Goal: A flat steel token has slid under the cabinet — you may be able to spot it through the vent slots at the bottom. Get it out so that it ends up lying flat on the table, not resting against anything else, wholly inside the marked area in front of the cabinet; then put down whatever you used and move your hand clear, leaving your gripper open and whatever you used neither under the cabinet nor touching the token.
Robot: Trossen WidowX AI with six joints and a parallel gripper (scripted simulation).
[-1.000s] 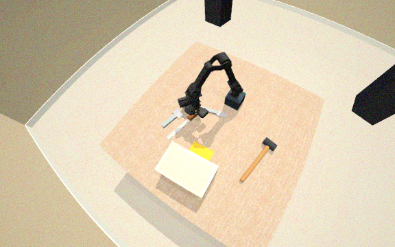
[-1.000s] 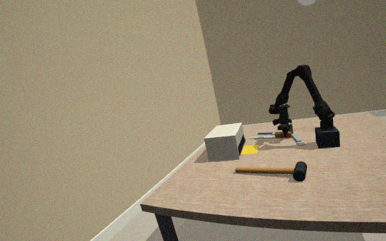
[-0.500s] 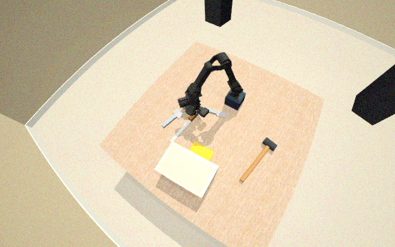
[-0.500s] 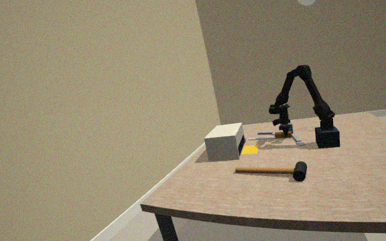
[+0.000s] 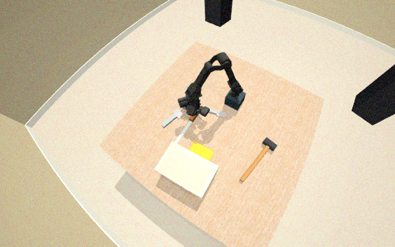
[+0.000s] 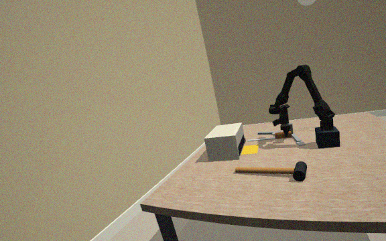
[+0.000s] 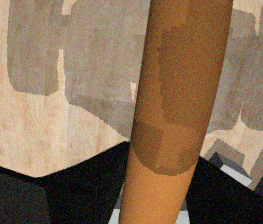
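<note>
The pale cabinet [image 5: 187,169] [image 6: 222,147] stands with its dark open front towards the arm. The yellow marked area [image 5: 201,151] [image 6: 250,149] lies in front of it. I cannot see the token in any view. My gripper [image 5: 193,115] [image 6: 286,134] [image 7: 157,154] is shut on the orange handle [image 5: 193,119] [image 6: 280,135] [image 7: 182,75] of a long tool. The tool's thin steel blade [image 5: 184,132] [image 6: 261,139] points at the cabinet and its tip is near the front corner, beside the yellow area; contact is unclear.
A pale flat tool [image 5: 170,121] [image 6: 265,133] lies to one side of my gripper, and another pale piece [image 5: 217,112] [image 6: 298,139] lies towards the arm's base. A mallet [image 5: 255,163] [image 6: 267,171] with a black head lies on the other side of the yellow area.
</note>
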